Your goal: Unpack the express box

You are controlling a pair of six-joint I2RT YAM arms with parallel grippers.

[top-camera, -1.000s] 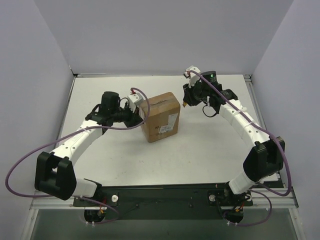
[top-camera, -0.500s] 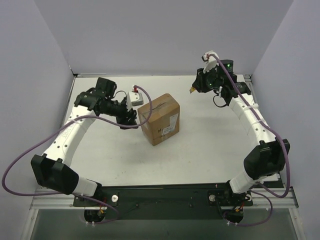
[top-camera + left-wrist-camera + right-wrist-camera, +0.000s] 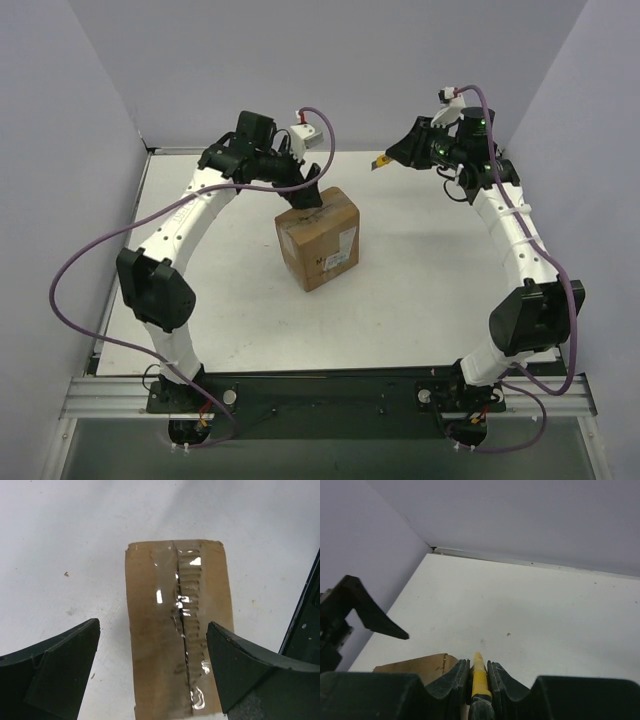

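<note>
Box (image 3: 318, 237) at mid-table (image 3: 420, 290), label facing near, tape ragged along the top seam. Left gripper (image 3: 309, 192) spread wide, poised over the box's far top edge. Right gripper (image 3: 398, 157) raised far right, pinching a yellow knife (image 3: 479, 672), well apart from box.

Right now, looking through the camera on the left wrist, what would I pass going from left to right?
One of the left gripper's open jaws → bare table → express box with its taped seam → the other jaw.
</note>
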